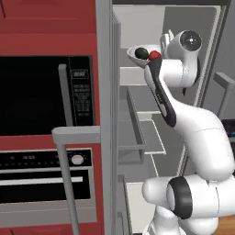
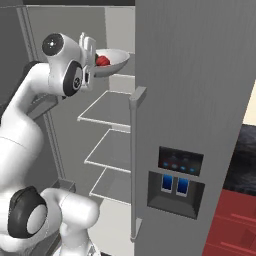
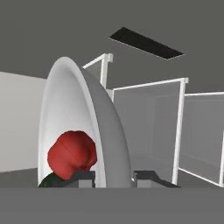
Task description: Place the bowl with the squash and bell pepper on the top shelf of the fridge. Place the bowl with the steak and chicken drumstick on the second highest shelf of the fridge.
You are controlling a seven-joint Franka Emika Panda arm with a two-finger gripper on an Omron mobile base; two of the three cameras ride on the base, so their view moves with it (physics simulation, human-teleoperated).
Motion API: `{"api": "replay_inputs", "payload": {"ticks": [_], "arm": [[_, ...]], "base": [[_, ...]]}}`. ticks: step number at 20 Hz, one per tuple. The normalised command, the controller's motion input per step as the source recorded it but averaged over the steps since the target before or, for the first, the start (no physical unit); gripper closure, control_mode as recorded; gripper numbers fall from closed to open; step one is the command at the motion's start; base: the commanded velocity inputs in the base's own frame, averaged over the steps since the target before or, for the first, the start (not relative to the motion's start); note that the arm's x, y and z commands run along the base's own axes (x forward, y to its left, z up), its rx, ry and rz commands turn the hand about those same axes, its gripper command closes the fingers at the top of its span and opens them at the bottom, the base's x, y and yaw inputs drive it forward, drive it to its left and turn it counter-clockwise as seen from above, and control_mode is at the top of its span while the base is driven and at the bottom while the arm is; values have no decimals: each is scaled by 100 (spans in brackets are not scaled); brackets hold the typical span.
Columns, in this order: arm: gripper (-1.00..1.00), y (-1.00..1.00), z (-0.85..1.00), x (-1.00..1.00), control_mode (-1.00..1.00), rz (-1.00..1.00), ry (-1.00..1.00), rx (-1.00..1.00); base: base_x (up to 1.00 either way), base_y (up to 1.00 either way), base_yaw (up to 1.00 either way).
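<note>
One open fridge [image 2: 190,100] is taking up most of what I'm seeing, with its grey door [image 2: 200,75] swung out on the left in the right base view and four pale shelves stacked inside. To the left of it in the left base view I'm seeing red cabinetry [image 1: 46,23] with a black microwave [image 1: 41,94] and an oven [image 1: 46,179] below.

I'm holding the arm high inside the fridge, up at the level of the top shelf [image 1: 133,75]. The second highest shelf [image 2: 107,112] is sitting bare below it.

The gripper [image 3: 113,176] is pinching the rim of the bowl with the squash and bell pepper [image 2: 117,59], one finger inside the wall and one outside, jaws narrowed onto it. I'm seeing the bowl roughly level, just above the top shelf; I cannot tell whether it is touching.

The bell pepper [image 3: 72,154] is lying in the bowl nearest the gripper, and the squash [image 1: 142,53] is sitting just beside it, touching.
</note>
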Motion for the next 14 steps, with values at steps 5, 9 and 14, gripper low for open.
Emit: {"api": "replay_inputs", "payload": {"ticks": [5,9,14], "arm": [[100,0,-17,99,-100,0,8,0],[100,-7,-15,100,-100,0,3,0],[100,-7,-19,99,-100,0,0,-2]], "base": [[0,0,0],[0,0,0],[0,0,0]]}}
